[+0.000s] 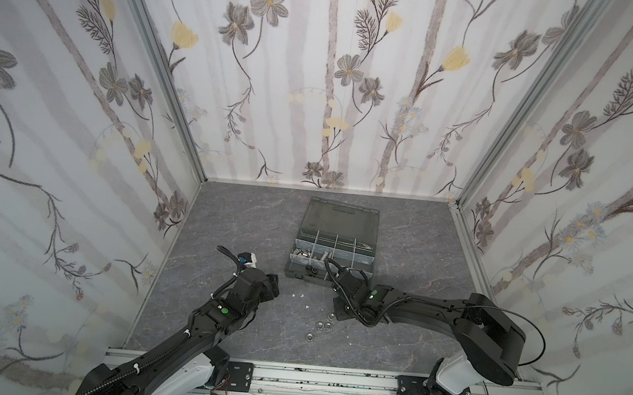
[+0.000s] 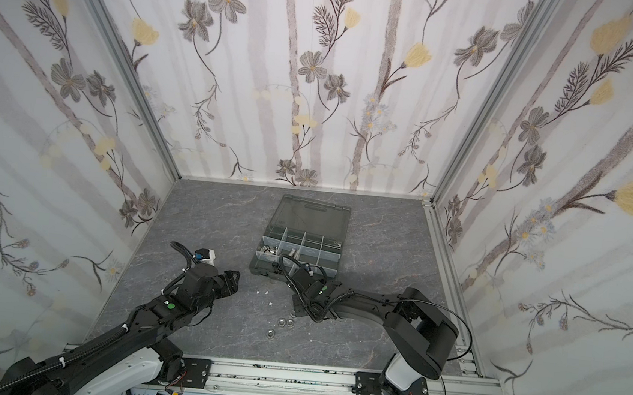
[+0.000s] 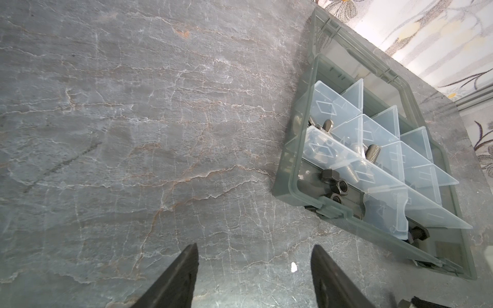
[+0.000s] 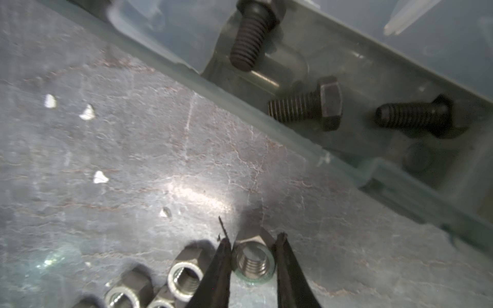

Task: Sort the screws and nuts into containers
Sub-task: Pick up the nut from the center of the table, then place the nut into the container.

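— Low in the centre of a top view, just above the rail: what has the right gripper (image 4: 254,240) got?
— A shiny silver hexagonal nut (image 4: 253,262), resting on the grey marbled tabletop (image 1: 246,219). The jaws hug both its flanks. A few loose silver nuts (image 1: 319,325) lie just beside it.
— So it's a nut pick-up. And the left gripper (image 3: 254,245)?
— Left of centre, jaws spread, nothing between them.
— Next?
— I'd say lift, carry it up-frame to the dark grey plastic organiser case (image 1: 293,271), and clear the front wall. The near row holds black hex bolts (image 4: 306,106) and black nuts (image 3: 338,185), with silver screws (image 3: 372,152) behind. It wants a nut compartment.
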`<control>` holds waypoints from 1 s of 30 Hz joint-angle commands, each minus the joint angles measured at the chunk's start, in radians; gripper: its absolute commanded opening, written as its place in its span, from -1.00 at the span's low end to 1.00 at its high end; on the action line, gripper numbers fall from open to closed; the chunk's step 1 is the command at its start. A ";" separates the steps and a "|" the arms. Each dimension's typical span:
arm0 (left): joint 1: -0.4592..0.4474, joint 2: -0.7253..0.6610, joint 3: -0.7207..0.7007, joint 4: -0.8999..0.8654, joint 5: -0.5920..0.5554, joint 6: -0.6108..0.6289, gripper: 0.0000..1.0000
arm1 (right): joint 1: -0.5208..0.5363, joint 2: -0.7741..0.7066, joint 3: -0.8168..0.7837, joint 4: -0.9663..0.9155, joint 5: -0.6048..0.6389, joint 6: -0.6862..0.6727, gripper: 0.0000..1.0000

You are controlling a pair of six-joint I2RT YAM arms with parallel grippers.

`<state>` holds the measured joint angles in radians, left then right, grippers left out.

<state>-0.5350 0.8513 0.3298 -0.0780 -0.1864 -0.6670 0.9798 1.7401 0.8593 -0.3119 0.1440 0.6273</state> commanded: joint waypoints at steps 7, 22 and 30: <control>0.000 -0.003 0.001 0.024 -0.002 -0.026 0.39 | -0.082 -0.051 0.186 -0.044 0.051 -0.129 -0.51; 0.000 -0.004 -0.003 0.024 0.030 -0.060 0.39 | -0.275 0.170 0.401 0.010 -0.021 -0.244 -0.52; 0.000 -0.005 -0.006 0.024 0.038 -0.062 0.39 | -0.281 0.191 0.401 0.017 -0.030 -0.240 -0.33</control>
<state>-0.5358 0.8478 0.3252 -0.0765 -0.1528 -0.7147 0.6975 1.9263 1.2518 -0.3408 0.1280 0.3916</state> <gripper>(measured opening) 0.693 0.328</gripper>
